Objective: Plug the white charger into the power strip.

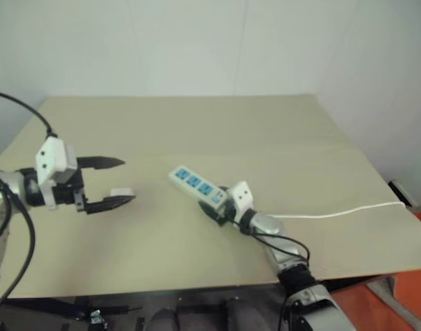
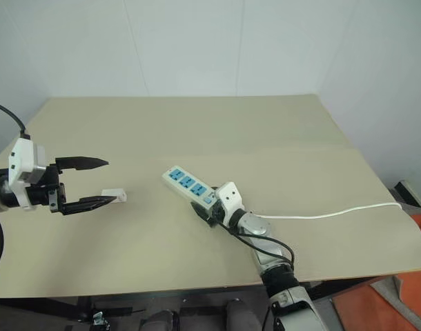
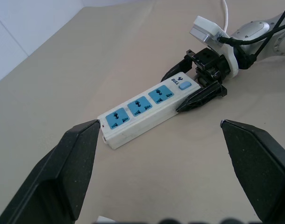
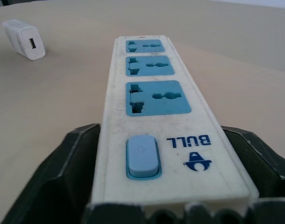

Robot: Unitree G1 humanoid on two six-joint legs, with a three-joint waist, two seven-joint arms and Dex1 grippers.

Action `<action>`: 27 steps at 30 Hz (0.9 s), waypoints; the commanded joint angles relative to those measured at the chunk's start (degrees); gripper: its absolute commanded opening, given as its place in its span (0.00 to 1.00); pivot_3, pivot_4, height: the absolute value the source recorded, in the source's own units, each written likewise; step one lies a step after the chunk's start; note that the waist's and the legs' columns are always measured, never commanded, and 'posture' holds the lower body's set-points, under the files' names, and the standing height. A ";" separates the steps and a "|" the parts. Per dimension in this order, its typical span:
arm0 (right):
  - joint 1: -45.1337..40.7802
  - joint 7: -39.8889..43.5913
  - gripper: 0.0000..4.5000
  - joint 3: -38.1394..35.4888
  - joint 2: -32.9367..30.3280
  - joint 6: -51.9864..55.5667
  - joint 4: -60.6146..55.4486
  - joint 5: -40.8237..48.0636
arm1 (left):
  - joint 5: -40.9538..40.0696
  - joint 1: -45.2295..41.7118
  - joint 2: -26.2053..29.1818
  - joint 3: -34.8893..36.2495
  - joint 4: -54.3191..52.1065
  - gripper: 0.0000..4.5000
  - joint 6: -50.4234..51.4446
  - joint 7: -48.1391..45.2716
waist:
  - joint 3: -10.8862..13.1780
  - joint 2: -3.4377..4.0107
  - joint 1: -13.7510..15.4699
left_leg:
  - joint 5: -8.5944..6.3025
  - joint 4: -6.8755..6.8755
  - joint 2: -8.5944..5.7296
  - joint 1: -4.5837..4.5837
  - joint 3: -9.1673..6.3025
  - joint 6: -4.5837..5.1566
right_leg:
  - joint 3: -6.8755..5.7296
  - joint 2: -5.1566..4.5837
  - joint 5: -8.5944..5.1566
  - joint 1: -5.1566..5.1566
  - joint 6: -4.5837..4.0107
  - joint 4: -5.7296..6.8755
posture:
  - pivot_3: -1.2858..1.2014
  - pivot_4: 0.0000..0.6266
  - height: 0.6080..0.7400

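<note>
White plastic marks both task things on the tan bench (image 1: 197,124): the power strip (image 1: 197,185) lies flat near the middle, its three blue socket faces up, and the white charger (image 2: 115,196) lies on its side well apart from the strip's far, cable-free end. The strip's long axis runs slantwise, from that free end toward the switch end, where its thin cable (image 1: 341,212) trails off. The right hand (image 3: 198,88) sits at the switch end with one black finger along each long side of the strip; the fingers flank the body closely, but whether they already press on it cannot be told, so the grip looks like it is closing rather than made. The left hand (image 1: 112,183) hangs released, fingers spread wide and pointing toward the strip, with the charger just beside its lower fingertip, seemingly not held. The left hand is therefore by far the nearer to the charger. Judging from this, the coming move is for the right hand to steady the strip while the left takes the charger.
</note>
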 commanded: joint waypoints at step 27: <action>-1.31 33.86 0.76 4.32 -10.00 2.23 -7.69 10.32 | 39.32 -47.86 2.30 -38.57 39.01 1.00 -15.27 -19.35 | 0.10 0.05 -0.56 | 0.00 -0.02 -0.04 -0.34 -0.14 0.01 | -0.03 0.14 -0.05 -0.21 0.07 -0.08 | 0.52 0.24 1.00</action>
